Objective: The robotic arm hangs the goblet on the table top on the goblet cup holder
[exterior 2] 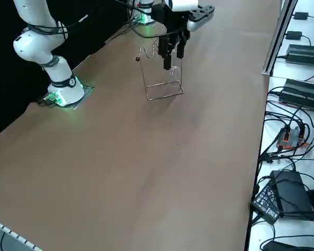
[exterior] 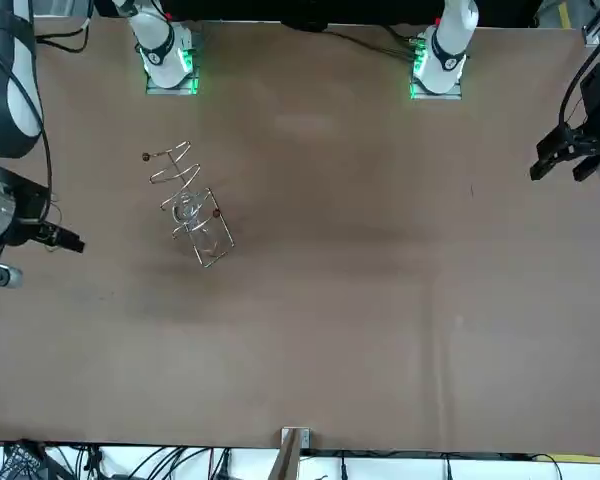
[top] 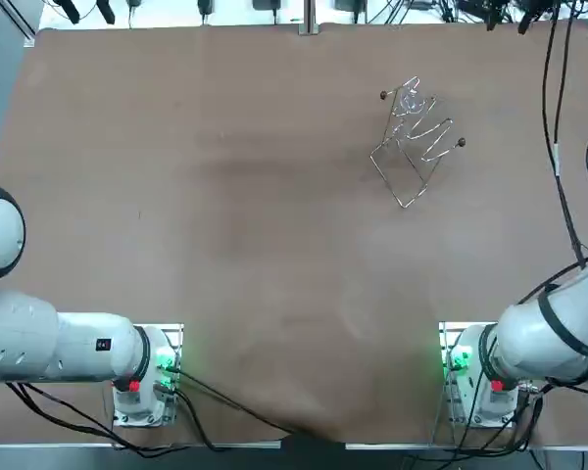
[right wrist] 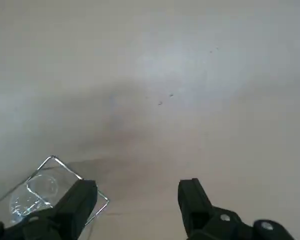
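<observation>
A wire goblet holder [top: 429, 139] with brown ball tips stands at the far right of the brown table, also visible in the front view [exterior: 176, 168]. A clear goblet [top: 409, 104] sits among its upper wires and seems to hang there; it shows faintly in the front view [exterior: 187, 210] and through the wire frame in the wrist view [right wrist: 38, 194]. My right gripper [right wrist: 137, 189] is open and empty, raised above the table beside the holder [right wrist: 53, 159]. In the right side view the gripper [exterior 2: 172, 58] overlaps the holder [exterior 2: 163, 96]. The top view does not show it.
The right arm's base [top: 470, 372] with its green light stands at the near edge of the table [top: 225, 215]. Cables and black boxes [exterior 2: 303, 52] lie on a white bench beyond the table's right edge.
</observation>
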### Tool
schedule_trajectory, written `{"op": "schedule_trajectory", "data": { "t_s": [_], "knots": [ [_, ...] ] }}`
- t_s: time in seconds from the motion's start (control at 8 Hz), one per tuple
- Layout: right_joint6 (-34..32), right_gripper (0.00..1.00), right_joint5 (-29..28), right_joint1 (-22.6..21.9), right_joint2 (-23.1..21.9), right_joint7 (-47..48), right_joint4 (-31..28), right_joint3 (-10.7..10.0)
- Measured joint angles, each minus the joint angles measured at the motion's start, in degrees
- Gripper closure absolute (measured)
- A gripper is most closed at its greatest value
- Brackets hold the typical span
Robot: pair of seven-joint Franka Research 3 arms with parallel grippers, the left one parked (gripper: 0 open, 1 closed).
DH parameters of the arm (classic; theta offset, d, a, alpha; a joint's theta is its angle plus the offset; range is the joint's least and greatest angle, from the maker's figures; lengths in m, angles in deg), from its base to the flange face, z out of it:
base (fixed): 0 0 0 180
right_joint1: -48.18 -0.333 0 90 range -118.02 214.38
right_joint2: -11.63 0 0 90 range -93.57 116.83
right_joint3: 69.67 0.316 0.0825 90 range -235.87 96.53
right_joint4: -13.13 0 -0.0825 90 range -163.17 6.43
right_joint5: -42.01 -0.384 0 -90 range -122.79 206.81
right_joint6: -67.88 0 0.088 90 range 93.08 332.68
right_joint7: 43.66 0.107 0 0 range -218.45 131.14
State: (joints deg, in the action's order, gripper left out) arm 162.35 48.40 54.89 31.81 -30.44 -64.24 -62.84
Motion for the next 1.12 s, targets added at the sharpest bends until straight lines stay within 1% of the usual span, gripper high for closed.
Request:
{"op": "schedule_trajectory", "data": {
  "t_s": [0.38,0.62,0.75,1.0,1.12],
  "knots": [
    [-0.02,0.00,-0.19,3.81,-1.87,-0.13,1.45,-0.22],
    [-0.80,0.00,-1.57,5.60,-4.90,-1.04,1.57,-0.20],
    [-3.04,0.00,-2.36,5.67,-6.39,-1.12,1.50,-0.09],
    [-7.55,0.00,-2.82,5.50,-7.76,-1.12,1.45,1.15],
    [-8.30,0.00,-2.82,5.33,-7.80,-0.57,1.43,1.99]
  ]
}}
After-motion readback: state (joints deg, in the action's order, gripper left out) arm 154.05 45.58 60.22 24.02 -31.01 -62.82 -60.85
